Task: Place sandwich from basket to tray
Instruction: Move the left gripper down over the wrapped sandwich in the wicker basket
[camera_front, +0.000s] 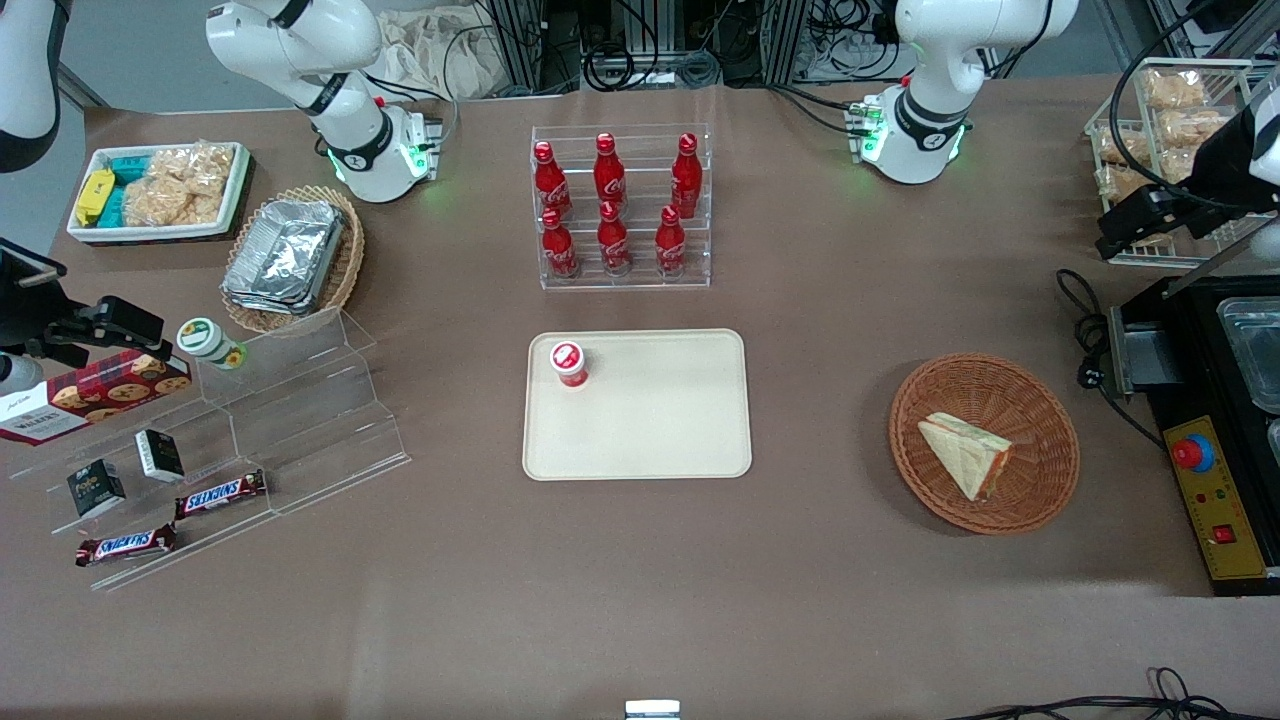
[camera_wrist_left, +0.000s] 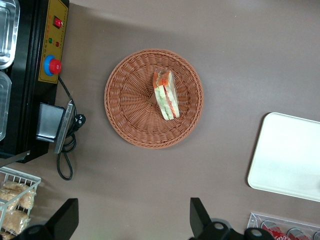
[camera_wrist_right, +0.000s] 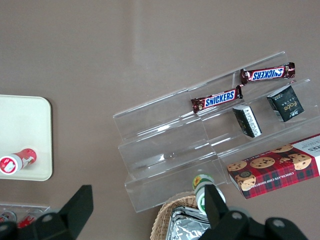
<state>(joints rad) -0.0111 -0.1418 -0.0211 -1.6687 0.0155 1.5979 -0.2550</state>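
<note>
The sandwich (camera_front: 965, 455) is a pale triangular wedge lying in the round reddish-brown wicker basket (camera_front: 985, 385) toward the working arm's end of the table. In the left wrist view its red-orange and green filling edge (camera_wrist_left: 165, 95) faces up in the basket (camera_wrist_left: 130, 100). The cream tray (camera_front: 660, 420) lies mid-table, and a corner of it shows in the left wrist view (camera_wrist_left: 290, 155). My left gripper (camera_wrist_left: 132, 220) is open and empty. It hangs high over bare table, apart from the basket and farther from the front camera (camera_front: 1135, 225).
A small red-lidded cup (camera_front: 568, 362) stands on the tray. A clear rack of red cola bottles (camera_front: 620, 210) stands farther back. A black machine with a red button (camera_front: 1195, 455) and its cable sit beside the basket. A wire rack of bagged snacks (camera_front: 1170, 110) is near my arm.
</note>
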